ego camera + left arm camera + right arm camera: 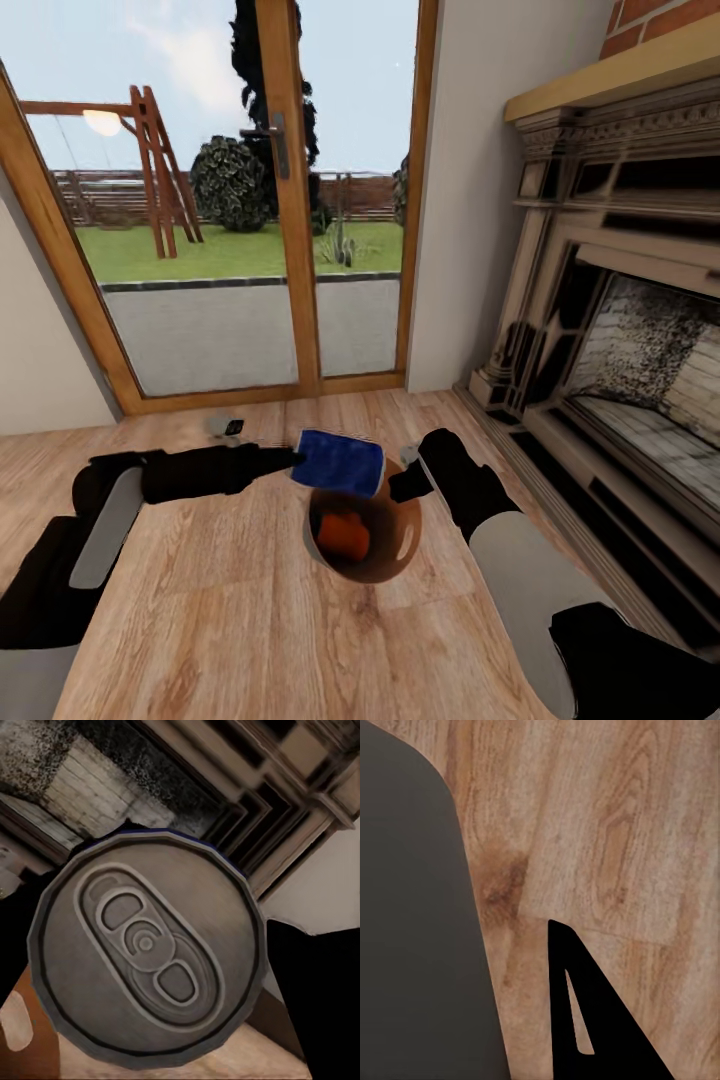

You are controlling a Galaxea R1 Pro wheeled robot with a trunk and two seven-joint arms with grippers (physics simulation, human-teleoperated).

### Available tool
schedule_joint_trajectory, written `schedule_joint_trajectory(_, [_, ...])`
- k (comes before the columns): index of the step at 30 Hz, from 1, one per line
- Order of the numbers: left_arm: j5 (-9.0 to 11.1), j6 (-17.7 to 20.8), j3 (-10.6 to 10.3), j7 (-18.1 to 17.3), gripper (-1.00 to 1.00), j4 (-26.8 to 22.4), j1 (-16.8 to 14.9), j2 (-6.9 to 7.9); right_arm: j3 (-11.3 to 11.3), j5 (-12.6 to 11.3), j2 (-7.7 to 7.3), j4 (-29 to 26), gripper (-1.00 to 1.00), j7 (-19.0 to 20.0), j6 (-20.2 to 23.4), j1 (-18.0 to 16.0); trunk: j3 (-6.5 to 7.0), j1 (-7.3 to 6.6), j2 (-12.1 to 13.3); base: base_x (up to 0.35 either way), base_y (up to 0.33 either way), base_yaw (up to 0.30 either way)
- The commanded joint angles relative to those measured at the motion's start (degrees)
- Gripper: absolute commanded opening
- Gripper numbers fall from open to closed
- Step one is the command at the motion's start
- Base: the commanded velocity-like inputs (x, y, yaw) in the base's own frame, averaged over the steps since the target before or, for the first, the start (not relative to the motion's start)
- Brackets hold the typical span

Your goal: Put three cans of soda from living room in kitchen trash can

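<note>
Blue can [340,462] lies sideways in our left gripper [293,461], fingers clamped on it, long axis pointing toward right gripper [405,484]. Brown bowl [405,540] sits directly below, orange can [344,537] inside. Right gripper's opening: cannot tell.

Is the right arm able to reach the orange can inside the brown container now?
Probably yes: the blue can, lying sideways at the left gripper, covers only the far edge of the container opening, not the orange can.
</note>
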Motion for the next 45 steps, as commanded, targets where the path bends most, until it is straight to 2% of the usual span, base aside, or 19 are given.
schedule_joint_trajectory(1, [-0.3,0.04,-1.26,1.14,-1.0,0.01,-0.01,-0.05,-0.03,-1.45,0.01,-0.02,-1.0,0.02,0.18,-0.02,0.01,-0.01,-0.01,0.0,0.0,0.0])
schedule_joint_trajectory(3, [-0.61,0.04,-2.34,2.46,-1.0,0.06,-0.01,-0.09,-0.03,-1.45,0.01,-0.03,-1.0,0.05,0.18,-0.02,0.01,-0.01,-0.01,0.0,0.0,0.0])
schedule_joint_trajectory(5, [-0.98,0.04,-4.37,5.75,-1.0,0.09,-0.01,-0.44,-0.03,-1.45,0.01,-0.07,-1.0,0.02,0.18,-0.02,0.01,-0.01,-0.01,0.0,0.0,0.0])
schedule_joint_trajectory(18, [-1.16,0.04,-11.79,15.09,-1.0,-0.08,-0.03,-0.93,0.23,-1.45,0.01,-0.11,-1.0,0.01,0.18,-0.02,0.01,-0.01,-0.01,0.0,0.0,0.0])
schedule_joint_trajectory(19, [-1.16,0.04,-13.84,17.27,-1.0,-0.16,-0.05,-0.97,0.28,-1.45,0.01,-0.11,-1.0,0.01,0.18,-0.02,0.01,-0.01,-0.01,0.0,0.0,0.0])
schedule_joint_trajectory(22, [-1.16,0.04,-15.97,19.04,-1.0,-0.19,-0.06,-1.01,0.3,-1.45,0.01,-0.11,-1.0,0.01,0.18,-0.02,0.01,-0.01,-0.01,0.0,0.0,0.0])
schedule_joint_trajectory(24, [-1.16,0.04,-16.7,19.63,-1.0,-0.2,-0.09,-1.14,0.31,-1.45,0.01,-0.11,-1.0,0.01,0.18,-0.02,0.01,-0.01,-0.01,0.0,0.0,0.0])
schedule_joint_trajectory(26, [-1.16,0.04,-18.18,20.9,-1.0,-0.22,-0.16,-1.74,0.32,-1.45,0.01,-0.11,-1.0,0.01,0.18,-0.02,0.01,-0.01,-0.01,0.0,0.0,0.0])
schedule_joint_trajectory(32, [-1.16,0.04,-19.17,21.69,-1.0,-0.26,-0.31,-1.88,0.32,-1.45,0.01,-0.11,-1.0,0.01,0.18,-0.02,0.01,-0.01,-0.01,0.0,0.0,0.0])
schedule_joint_trajectory(39, [-1.43,0.04,-19.58,22.37,-1.0,-0.31,-2.08,-1.21,0.32,-1.45,0.01,-0.09,-1.0,0.01,0.18,-0.02,0.01,-0.01,-0.01,0.0,0.0,0.0])
schedule_joint_trajectory(41, [-3.29,0.04,-19.56,22.61,-1.0,-0.31,-2.25,-1.17,0.32,-1.45,0.01,-0.06,-1.0,0.01,0.18,-0.02,0.01,-0.01,-0.01,0.0,0.0,0.0])
schedule_joint_trajectory(43, [-7.19,0.04,-19.52,22.71,-1.0,-0.31,-2.28,-1.18,0.32,-1.45,0.01,-0.04,-1.0,0.01,0.18,-0.02,0.01,-0.01,-0.01,0.0,0.0,0.0])
schedule_joint_trajectory(45, [-9.63,0.04,-19.52,22.8,-1.0,-0.31,-2.29,-1.33,0.32,-1.43,0.01,-0.03,-1.0,0.01,0.18,-0.02,0.01,-0.01,-0.01,0.0,0.0,0.0])
